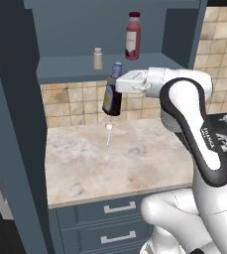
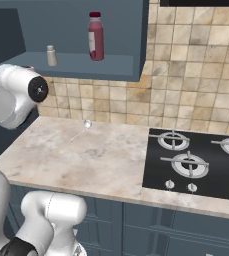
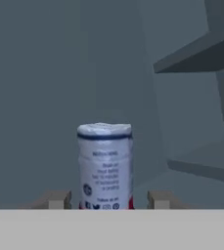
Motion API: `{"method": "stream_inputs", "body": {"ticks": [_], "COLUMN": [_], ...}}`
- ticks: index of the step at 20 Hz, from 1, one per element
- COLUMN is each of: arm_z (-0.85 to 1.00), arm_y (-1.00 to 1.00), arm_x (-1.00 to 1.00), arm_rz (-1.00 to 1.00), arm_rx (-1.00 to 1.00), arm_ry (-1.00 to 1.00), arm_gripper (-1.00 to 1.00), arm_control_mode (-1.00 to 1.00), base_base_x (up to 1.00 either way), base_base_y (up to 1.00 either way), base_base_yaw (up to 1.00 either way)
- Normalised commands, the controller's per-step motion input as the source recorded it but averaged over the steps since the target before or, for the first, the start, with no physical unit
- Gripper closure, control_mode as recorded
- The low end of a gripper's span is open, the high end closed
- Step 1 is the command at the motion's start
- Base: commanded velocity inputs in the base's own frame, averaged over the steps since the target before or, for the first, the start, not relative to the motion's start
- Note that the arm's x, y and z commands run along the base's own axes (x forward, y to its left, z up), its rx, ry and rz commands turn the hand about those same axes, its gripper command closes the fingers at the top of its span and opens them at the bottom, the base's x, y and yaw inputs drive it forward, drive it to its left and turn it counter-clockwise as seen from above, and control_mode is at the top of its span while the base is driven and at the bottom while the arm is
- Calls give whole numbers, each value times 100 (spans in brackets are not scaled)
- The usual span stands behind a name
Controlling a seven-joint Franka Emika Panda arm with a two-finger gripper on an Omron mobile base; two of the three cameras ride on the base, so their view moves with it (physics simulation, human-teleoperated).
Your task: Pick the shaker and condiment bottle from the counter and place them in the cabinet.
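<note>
My gripper (image 1: 114, 85) is shut on the condiment bottle (image 1: 112, 96), a dark bottle with a blue cap and yellow label. It hangs tilted in the air just below the front edge of the cabinet (image 1: 65, 69) shelf, above the counter (image 1: 85, 163). In the hand view the bottle (image 3: 105, 163) stands between my fingertips (image 3: 52, 199), facing the cabinet's grey inside. The small grey shaker (image 1: 98, 58) stands upright on the shelf, up and left of the bottle, and in the right base view the shaker (image 2: 51, 55) is at the shelf's left.
A tall red bottle (image 1: 133, 35) with a white label stands on the shelf, right of the shaker. A small pale round-headed item with a thin stem (image 1: 108, 130) lies on the counter under the held bottle. A black gas hob (image 2: 191, 160) lies to the right. Drawers (image 1: 120, 208) run below.
</note>
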Motion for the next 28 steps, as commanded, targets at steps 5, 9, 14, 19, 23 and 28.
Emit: {"method": "stream_inputs", "body": {"ticks": [5, 9, 14, 19, 23, 28], "arm_z": [20, 0, 9, 24, 6, 0], "arm_y": [-5, 0, 7, 16, 20, 7], "arm_x": [2, 0, 8, 23, 29, 36], "arm_rz": [-20, -4, 0, 0, 0, 0], "arm_rx": [0, 0, 1, 3, 0, 0], "arm_ry": [-3, -2, -1, -7, -12, -10], "arm_gripper": [100, 100, 100, 100, 100, 100], "arm_control_mode": [-100, -100, -100, -100, -100, -100], "base_base_x": [0, 0, 0, 0, 0, 0], "base_base_y": [0, 0, 0, 0, 0, 0], "base_base_yaw": [0, 0, 0, 0, 0, 0]}}
